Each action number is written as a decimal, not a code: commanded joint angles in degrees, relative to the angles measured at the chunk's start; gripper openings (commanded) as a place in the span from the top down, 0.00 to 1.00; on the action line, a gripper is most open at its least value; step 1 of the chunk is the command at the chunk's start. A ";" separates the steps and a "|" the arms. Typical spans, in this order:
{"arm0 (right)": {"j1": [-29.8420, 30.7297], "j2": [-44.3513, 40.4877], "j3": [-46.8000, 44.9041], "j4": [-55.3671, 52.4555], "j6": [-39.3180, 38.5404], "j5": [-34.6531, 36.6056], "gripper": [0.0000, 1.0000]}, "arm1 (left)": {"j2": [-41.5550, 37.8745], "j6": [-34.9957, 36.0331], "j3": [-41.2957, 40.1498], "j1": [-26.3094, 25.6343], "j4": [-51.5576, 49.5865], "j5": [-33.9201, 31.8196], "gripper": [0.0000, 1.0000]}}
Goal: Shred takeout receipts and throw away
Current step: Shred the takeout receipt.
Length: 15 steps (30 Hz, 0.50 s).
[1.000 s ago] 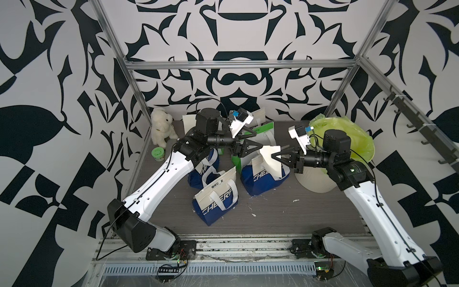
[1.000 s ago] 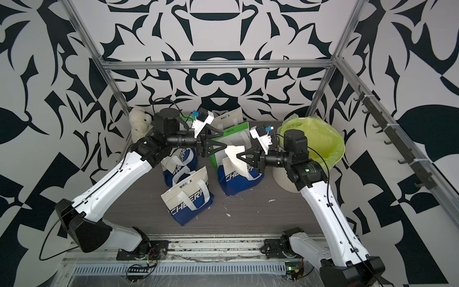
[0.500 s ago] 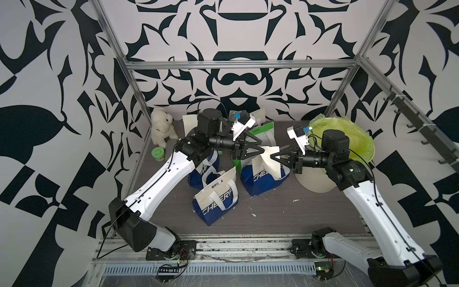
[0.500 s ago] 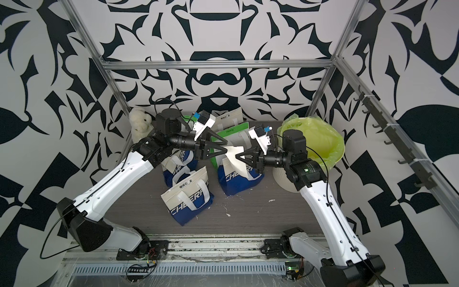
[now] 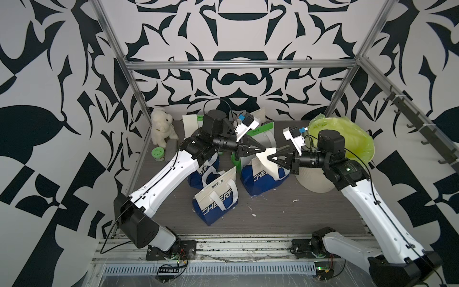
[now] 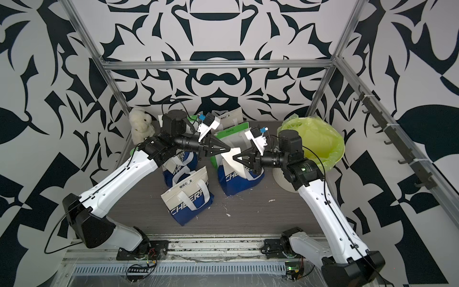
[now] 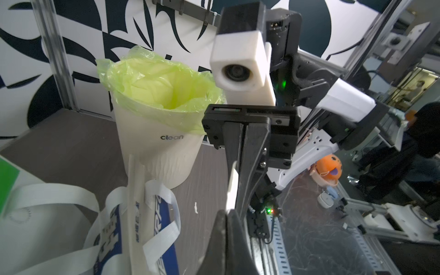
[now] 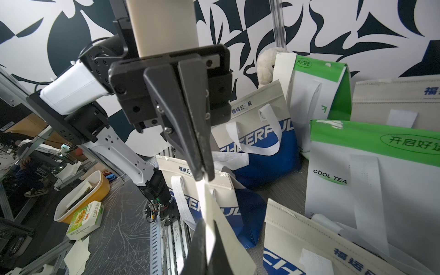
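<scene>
Left claw [image 5: 265, 149] and right claw [image 5: 268, 157] pinch one receipt [image 8: 208, 204] (seemingly taut).

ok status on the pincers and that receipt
Left pincer, right pincer both shut on the receipt, tips close. Receipt over a blue bag. Bin beside right arm, nothing blocking.

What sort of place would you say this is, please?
Most likely a robotics lab test cell. An aluminium frame with patterned panels encloses a table. Two arms are mounted on a rail at its front. The bags and a lined bin look like staged props.
</scene>
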 commanded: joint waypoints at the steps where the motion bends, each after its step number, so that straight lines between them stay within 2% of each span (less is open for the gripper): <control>1: 0.22 -0.30 1.95 2.08 0.17 0.85 1.00 | 0.61 0.28 1.39 -0.19 -1.36 1.44 1.00; 5: 0.29 -0.31 2.17 2.15 0.22 1.92 1.00 | 0.72 0.54 1.83 -0.19 -2.41 1.74 1.00; 6: 0.30 -0.33 2.27 2.07 0.26 2.56 0.96 | 0.72 0.65 1.89 -0.19 -2.57 1.72 1.00; 7: 0.30 -0.39 2.31 1.90 0.32 3.38 0.81 | 0.72 0.74 1.91 -0.19 -2.67 1.65 1.00; 8: 0.25 -0.48 2.43 1.75 0.27 3.87 0.70 | 0.72 0.83 1.91 -0.19 -2.74 1.56 1.00; 10: 0.30 -0.66 2.69 1.78 0.35 4.17 0.61 | 0.75 0.96 1.96 -0.19 -3.00 1.38 1.00; 13: 0.27 -0.84 3.21 2.65 1.07 4.49 0.58 | 0.79 1.45 2.20 -0.24 -3.76 1.23 1.00; 15: 0.30 -0.68 3.75 3.35 1.79 3.90 0.63 | 0.79 1.77 2.26 -0.28 -4.31 0.80 1.00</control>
